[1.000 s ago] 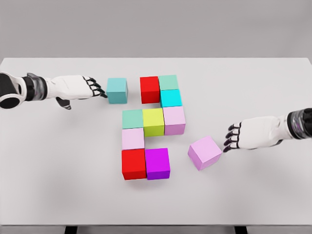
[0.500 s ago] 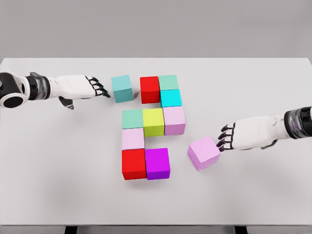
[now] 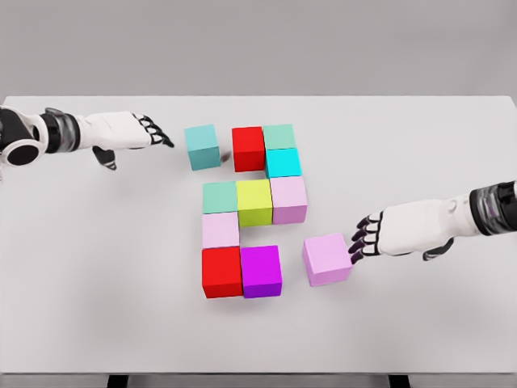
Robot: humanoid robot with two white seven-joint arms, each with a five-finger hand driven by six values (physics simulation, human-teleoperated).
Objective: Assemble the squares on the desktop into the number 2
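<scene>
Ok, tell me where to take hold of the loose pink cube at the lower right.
Probably best from above, pinching the pink cube across its near and far faces. Both look free, while the right hand sits against its right face and the magenta cube stands close on its left. It lies flat, slightly skewed.

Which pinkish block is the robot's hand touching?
The loose pink block at the lower right, apart from the rest; the right hand presses its side. The other two pale pink ones sit packed inside the shape.
</scene>
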